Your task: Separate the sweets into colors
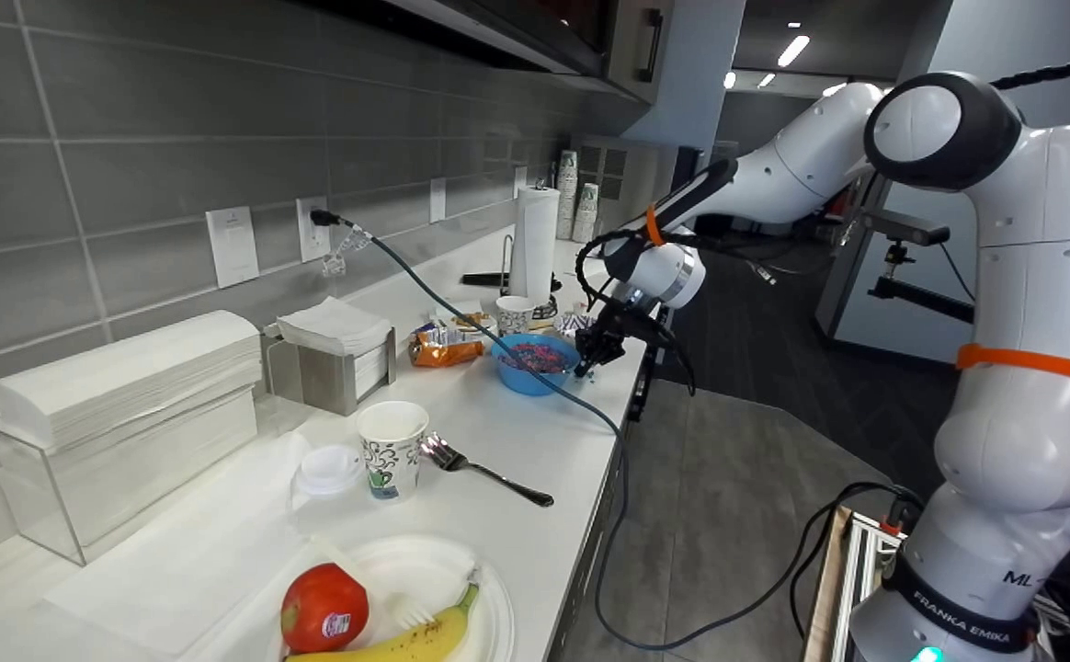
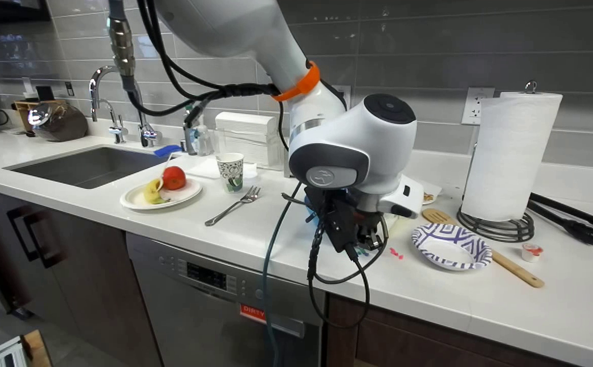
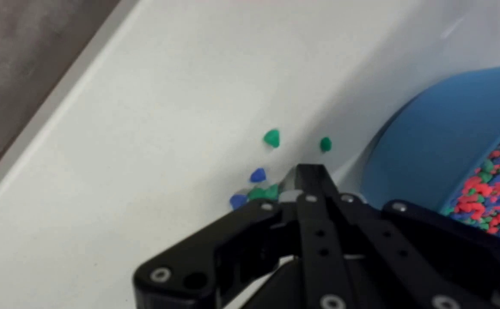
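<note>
poised just beside the round blue plastic-looking bowl [image 3: 422, 133] with the black two-fingered gripper [image 3: 311, 172] pressed together, pinching nothing visible. near small lumpy green sweets [image 3: 272, 138] and blue sweets [image 3: 258, 175] loose beside the bowl. could jumble these if swept sideways, or spill the multicoloured sweets [image 3: 488, 193] inside by knocking it.

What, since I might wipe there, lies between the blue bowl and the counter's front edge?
The wrist view shows loose green sweets and blue sweets, with the closed tool beside them.
</note>
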